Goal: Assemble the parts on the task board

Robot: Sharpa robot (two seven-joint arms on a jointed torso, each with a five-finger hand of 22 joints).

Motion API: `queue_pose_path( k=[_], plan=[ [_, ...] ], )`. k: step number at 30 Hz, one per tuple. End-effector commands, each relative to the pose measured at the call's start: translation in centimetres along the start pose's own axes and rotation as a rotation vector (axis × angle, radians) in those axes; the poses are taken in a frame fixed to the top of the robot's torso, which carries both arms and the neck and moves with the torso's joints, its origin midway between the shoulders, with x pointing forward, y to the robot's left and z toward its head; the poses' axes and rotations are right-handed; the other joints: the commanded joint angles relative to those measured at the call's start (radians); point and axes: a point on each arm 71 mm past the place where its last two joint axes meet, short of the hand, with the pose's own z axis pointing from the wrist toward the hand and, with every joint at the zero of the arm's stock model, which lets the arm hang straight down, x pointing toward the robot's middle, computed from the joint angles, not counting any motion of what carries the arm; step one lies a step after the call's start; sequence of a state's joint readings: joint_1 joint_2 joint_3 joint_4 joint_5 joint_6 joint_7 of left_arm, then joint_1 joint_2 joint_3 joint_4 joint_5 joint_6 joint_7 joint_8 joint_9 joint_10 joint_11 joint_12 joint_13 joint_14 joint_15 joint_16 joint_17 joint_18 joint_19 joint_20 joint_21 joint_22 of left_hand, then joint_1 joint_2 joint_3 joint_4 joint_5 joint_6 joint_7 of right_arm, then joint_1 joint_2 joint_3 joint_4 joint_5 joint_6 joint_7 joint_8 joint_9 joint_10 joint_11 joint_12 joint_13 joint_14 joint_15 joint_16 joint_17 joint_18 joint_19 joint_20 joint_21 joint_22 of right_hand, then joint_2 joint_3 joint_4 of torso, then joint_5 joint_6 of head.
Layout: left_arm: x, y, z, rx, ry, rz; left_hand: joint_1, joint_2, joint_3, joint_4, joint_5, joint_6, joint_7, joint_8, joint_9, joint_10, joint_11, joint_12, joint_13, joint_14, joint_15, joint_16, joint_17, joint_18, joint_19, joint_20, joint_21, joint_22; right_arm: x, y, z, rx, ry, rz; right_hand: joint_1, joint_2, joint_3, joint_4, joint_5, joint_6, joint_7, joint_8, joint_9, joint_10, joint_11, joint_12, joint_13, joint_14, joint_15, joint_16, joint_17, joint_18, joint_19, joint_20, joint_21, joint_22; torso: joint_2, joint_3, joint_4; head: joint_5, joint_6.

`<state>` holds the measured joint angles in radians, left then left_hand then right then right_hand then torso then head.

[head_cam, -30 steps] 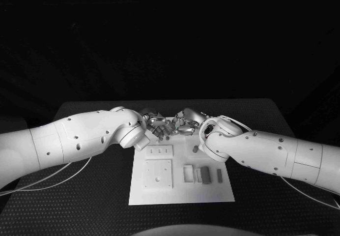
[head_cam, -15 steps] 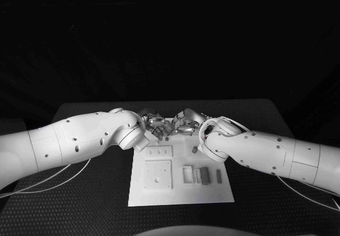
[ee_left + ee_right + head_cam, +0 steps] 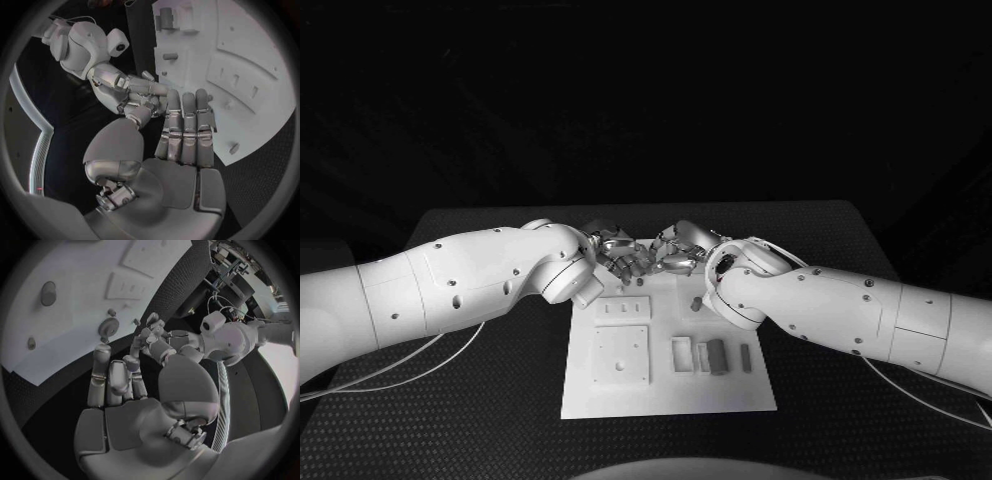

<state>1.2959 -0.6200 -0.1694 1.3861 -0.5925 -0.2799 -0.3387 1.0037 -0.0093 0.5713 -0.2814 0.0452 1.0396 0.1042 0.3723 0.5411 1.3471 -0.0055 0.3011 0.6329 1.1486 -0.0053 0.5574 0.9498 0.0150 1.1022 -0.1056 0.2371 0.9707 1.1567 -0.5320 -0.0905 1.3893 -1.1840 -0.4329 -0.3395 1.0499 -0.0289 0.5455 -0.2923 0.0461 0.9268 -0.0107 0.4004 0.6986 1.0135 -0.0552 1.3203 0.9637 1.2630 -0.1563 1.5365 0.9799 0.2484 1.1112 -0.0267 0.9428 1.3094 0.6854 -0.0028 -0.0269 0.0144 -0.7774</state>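
We see the left hand (image 3: pixel 615 255) and the right hand (image 3: pixel 678 250) meeting fingertip to fingertip just above the far edge of the task board (image 3: pixel 668 398), so close that they appear to touch. In the left wrist view the left hand (image 3: pixel 181 135) has its fingers held straight and side by side over the board's edge, with the thumb curved in toward the fingers of the right hand (image 3: pixel 134 92); whether a part is pinched between them we cannot tell. In the right wrist view the right hand (image 3: pixel 119 380) has its fingers partly curled (nothing we can make out sits in them), and the left hand (image 3: pixel 156 337) reaches in just beyond them. Near the right hand's fingertips a round part (image 3: pixel 109 327) stands on the board. Well away from both hands, toward the robot, a row of grey parts (image 3: pixel 717 356) stands in the board beside a raised square plate (image 3: pixel 622 354)
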Motion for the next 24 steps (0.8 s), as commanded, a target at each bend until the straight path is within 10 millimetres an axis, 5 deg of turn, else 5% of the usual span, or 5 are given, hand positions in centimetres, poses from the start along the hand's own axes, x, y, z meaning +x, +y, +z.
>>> queue_pose_path(
  k=[1,3,9,14,24],
  plan=[
    [0.0,-0.4,-0.1,0.027,0.005,0.004,0.008,0.003,-0.003,-0.003,0.003,0.036,-0.026,0.006,0.004,0.002,-0.006,0.005,0.002,0.001,-0.007,0.005,0.0,0.003,-0.007,-0.002,-0.002,0.002,-0.3,-0.8,0.1,0.026,-0.021,0.008,-0.012,-0.005,0.006,0.0,0.005,0.164,0.062,-0.006,0.006,0.002,0.0,-0.008,0.001,-0.025,0.001,-0.005,-0.035,0.013,-0.001,-0.003,-0.001,0.013,0.0,-0.0004,0.0003,0.0,0.001],
    [-0.1,-0.3,-0.1,0.026,0.003,0.006,0.009,0.004,-0.002,-0.003,0.003,0.036,-0.026,0.006,0.005,0.003,-0.007,0.005,0.002,0.001,-0.007,0.006,0.0,0.003,-0.007,-0.003,-0.002,0.003,-0.3,-0.9,0.1,0.015,-0.015,0.025,-0.039,-0.033,-0.003,0.002,0.004,0.12,0.077,-0.035,-0.002,-0.027,0.014,-0.036,-0.009,-0.078,0.01,-0.023,-0.105,0.013,-0.018,0.004,-0.012,0.012,0.0,0.0002,-0.0009,0.003,0.002],
    [-0.3,-0.1,-0.1,0.021,-0.001,0.007,0.012,0.007,-0.002,-0.004,0.003,0.039,-0.027,0.007,0.006,0.006,-0.008,0.007,0.003,0.003,-0.008,0.008,0.001,0.003,-0.007,-0.004,-0.001,0.006,-0.5,-1.0,0.2,-0.034,-0.008,0.039,-0.083,-0.124,-0.012,0.009,0.004,-0.054,0.154,-0.146,-0.043,-0.129,0.087,-0.111,-0.043,-0.176,0.081,-0.077,-0.125,0.001,-0.112,0.043,-0.065,0.006,0.0,-0.0001,-0.001,0.002,0.001],
    [-0.4,0.1,-0.1,0.013,0.012,0.012,0.013,0.009,-0.003,-0.004,0.003,0.041,-0.028,0.008,0.007,0.008,-0.009,0.008,0.004,0.005,-0.009,0.01,0.001,0.002,-0.007,-0.004,0.0,0.009,-0.8,-1.4,0.2,-0.059,-0.013,0.033,-0.078,-0.153,-0.015,0.008,0.004,-0.142,0.194,-0.2,-0.07,-0.196,0.128,-0.145,-0.063,-0.251,0.121,-0.105,-0.135,-0.01,-0.181,0.069,-0.097,0.007,0.0,0.0003,-0.0002,0.002,0.001],
    [-1.1,0.8,0.0,-0.012,0.023,0.02,0.012,0.009,-0.005,-0.004,0.003,0.042,-0.029,0.009,0.009,0.01,-0.01,0.01,0.005,0.006,-0.009,0.012,0.002,0.001,-0.01,-0.004,0.0,0.011,-2.1,-3.2,-0.2,-0.077,-0.045,0.049,-0.069,-0.167,-0.015,0.012,0.004,-0.156,0.207,-0.207,-0.08,-0.229,0.141,-0.14,-0.076,-0.296,0.136,-0.112,-0.146,-0.012,-0.222,0.09,-0.112,0.012,0.0,0.0009,-0.0001,0.007,0.0]
  ],
)
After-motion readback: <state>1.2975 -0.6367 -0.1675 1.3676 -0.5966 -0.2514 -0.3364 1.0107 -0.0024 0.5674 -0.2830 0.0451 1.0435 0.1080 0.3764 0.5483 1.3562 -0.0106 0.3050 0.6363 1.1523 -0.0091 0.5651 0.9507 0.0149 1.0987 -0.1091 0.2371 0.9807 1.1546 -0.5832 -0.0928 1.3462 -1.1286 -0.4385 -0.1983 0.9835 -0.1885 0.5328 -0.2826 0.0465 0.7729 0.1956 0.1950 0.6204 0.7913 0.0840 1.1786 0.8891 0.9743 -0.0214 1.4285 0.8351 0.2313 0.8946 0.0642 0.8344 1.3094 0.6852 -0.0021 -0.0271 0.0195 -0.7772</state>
